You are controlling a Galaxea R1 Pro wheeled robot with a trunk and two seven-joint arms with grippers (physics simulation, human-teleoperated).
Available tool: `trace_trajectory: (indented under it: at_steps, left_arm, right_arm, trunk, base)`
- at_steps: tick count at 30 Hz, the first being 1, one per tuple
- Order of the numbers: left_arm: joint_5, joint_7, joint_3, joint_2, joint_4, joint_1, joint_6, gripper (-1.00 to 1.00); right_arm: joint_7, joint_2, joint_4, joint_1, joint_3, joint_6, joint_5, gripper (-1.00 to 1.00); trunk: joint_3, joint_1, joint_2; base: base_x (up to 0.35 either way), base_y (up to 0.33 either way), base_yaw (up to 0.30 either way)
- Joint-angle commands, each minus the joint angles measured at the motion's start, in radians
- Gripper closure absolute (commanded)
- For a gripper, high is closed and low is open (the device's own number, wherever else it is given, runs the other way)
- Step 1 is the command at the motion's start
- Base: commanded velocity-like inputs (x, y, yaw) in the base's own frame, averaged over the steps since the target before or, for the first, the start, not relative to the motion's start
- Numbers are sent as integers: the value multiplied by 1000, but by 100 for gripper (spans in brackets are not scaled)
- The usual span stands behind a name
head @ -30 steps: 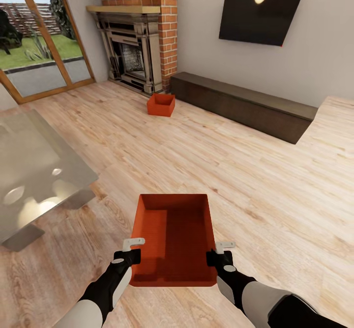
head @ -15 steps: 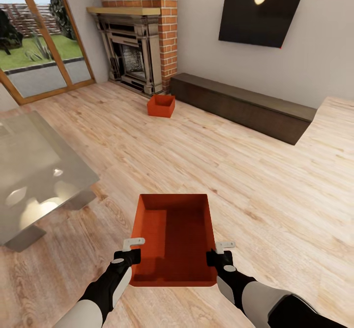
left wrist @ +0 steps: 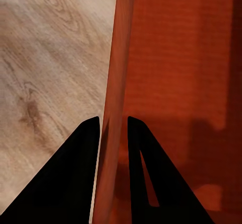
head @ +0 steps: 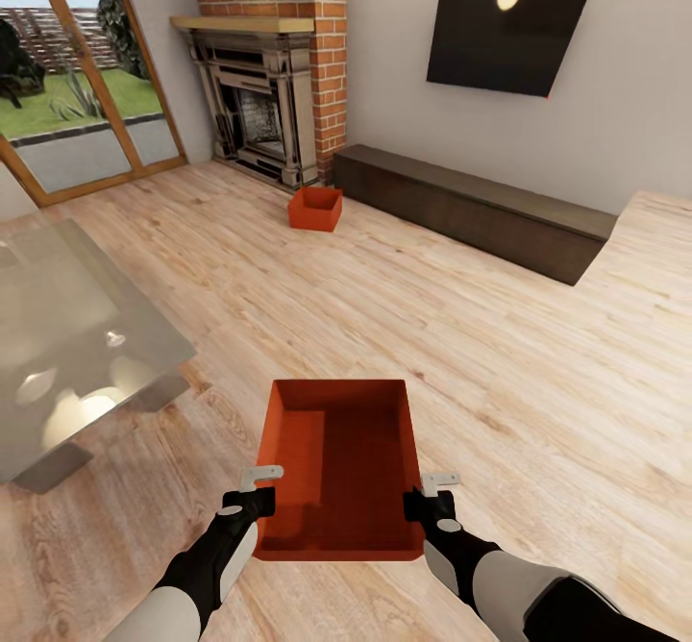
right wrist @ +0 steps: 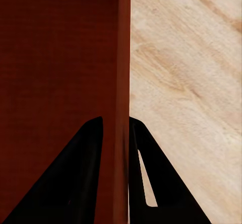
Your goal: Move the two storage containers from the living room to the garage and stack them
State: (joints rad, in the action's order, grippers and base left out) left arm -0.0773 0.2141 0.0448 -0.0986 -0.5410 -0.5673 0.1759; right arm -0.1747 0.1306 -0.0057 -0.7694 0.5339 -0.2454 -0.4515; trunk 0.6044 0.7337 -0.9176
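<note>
Light wood-plank floor (head: 384,306) fills the living room, brick fireplace (head: 274,85) at upper left, long dark bench (head: 471,205) along the wall. Low in the centre, an orange-red open-topped rectangular tray (head: 339,469) sits between both claws: the left gripper (head: 259,477) pinches its left wall, the right gripper (head: 437,481) clamps its right wall. A second orange-red tray (head: 315,208) rests on the planks just before the fireplace, above centre.
</note>
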Motion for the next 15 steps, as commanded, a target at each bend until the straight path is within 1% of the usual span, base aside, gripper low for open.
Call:
trace_trajectory:
  at_steps: [1, 3, 15]
  left_arm:
    - [13, 15, -6, 0, -4, 0, 8, 100]
    - [13, 15, -6, 0, -5, 0, 8, 100]
    - [13, 20, -8, 0, -8, 0, 8, 100]
  right_arm:
    - [-6, 0, 3, -1, -22, -8, -24, 100]
    - [-6, 0, 3, -1, -22, -8, -24, 100]
    - [-6, 1, 3, -1, -22, -9, -24, 100]
  trunk:
    - [-2, -4, 7]
    - [-9, -12, 21]
    - [-23, -12, 21]
  base:
    - [0, 0, 0]
    - [0, 0, 0]
    - [0, 0, 0]
